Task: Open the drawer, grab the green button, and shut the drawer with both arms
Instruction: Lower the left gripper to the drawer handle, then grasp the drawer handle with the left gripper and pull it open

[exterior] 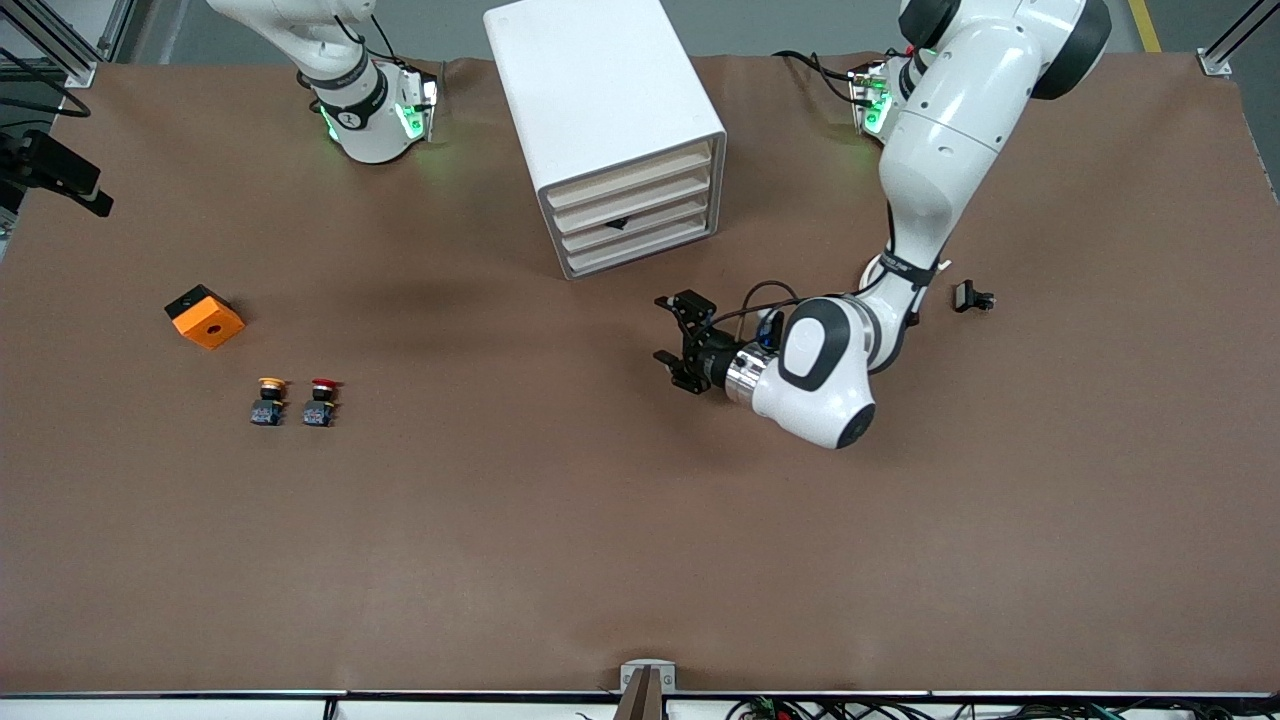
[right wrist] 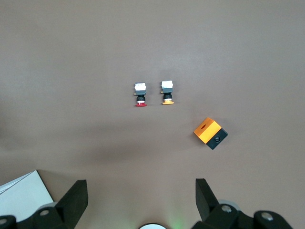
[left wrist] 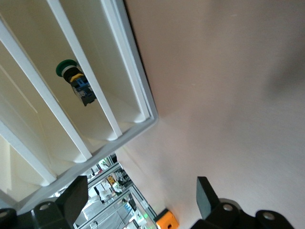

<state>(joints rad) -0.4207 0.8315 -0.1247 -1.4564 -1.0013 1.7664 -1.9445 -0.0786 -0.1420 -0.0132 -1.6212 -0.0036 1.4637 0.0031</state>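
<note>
The left gripper (exterior: 678, 345) hung wide open and empty over the brown table (exterior: 560, 520), in front of the cabinet (exterior: 610, 130). Its wrist view alone showed the green button (left wrist: 75, 82) lying in a drawer (left wrist: 102, 102). The right gripper (right wrist: 141, 202) waited, open and empty, high over the table.

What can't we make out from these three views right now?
- Right gripper: partly outside the front view past its left edge; only its open fingers show in the right wrist view.
- Green button: partly covered by the drawer's slat in the left wrist view; too small to identify in the front view.
- Small black part near the left arm: too small to identify in the front view.
- Cabinet: drawer interiors hidden from above.
</note>
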